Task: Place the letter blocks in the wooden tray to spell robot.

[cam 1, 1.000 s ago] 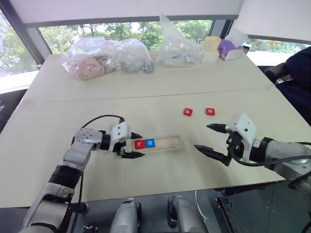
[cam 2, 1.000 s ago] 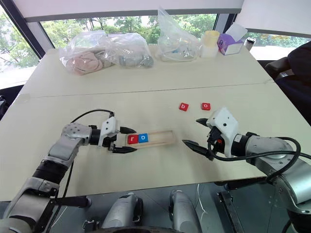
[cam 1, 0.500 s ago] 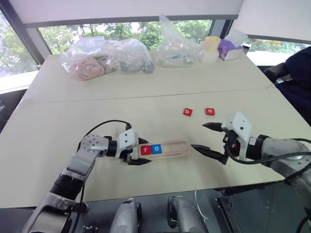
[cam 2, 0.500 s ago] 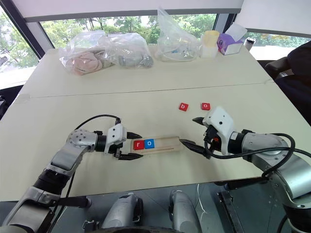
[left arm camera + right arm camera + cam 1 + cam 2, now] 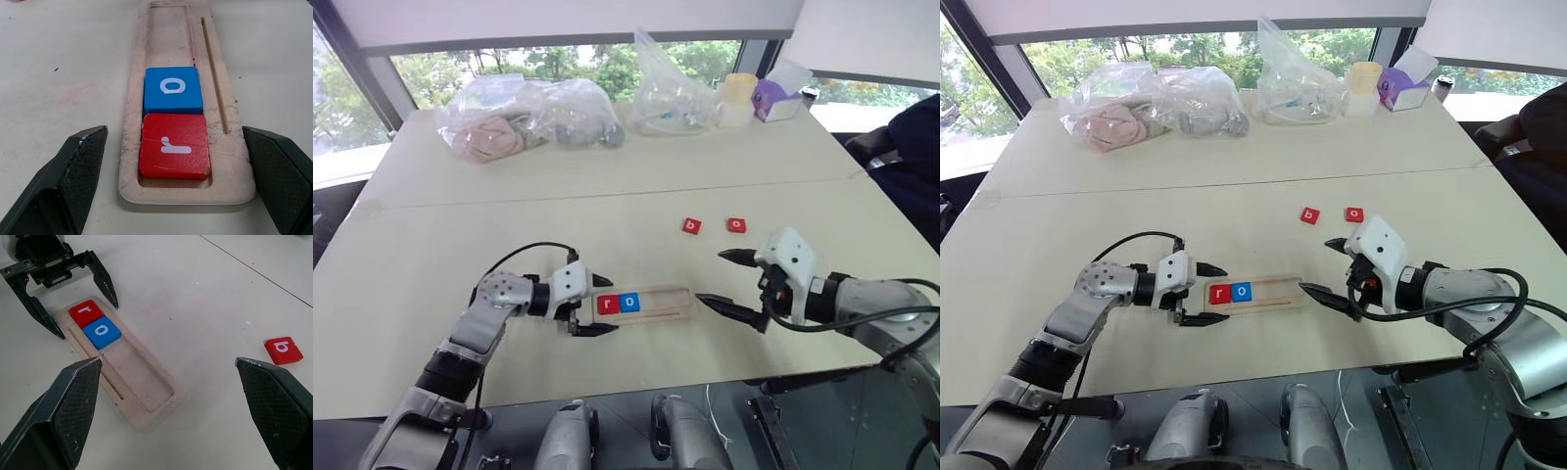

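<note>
The wooden tray [image 5: 661, 300] lies near the table's front edge, with a red "r" block [image 5: 608, 304] and a blue "o" block [image 5: 629, 303] side by side at its left end. My left gripper [image 5: 611, 306] is open. Its fingers [image 5: 73, 181] straddle that end with one against the tray's side and the other clear. My right gripper [image 5: 710, 276] is open and empty just off the tray's right end. A red "b" block [image 5: 691, 226] and a red "o" block [image 5: 736, 224] lie loose on the table behind it. The right wrist view shows the "b" block [image 5: 282, 350] beyond the tray [image 5: 146, 387].
Clear plastic bags [image 5: 529, 117] with soft items sit at the back of the table. To their right stand a yellow cup [image 5: 738, 98] and a purple tissue box [image 5: 773, 98]. A seam [image 5: 607, 196] crosses the tabletop behind the loose blocks.
The tray and my left gripper have shifted a little to the right, toward the right gripper. The left fingers have spread. The right gripper has hardly moved.
</note>
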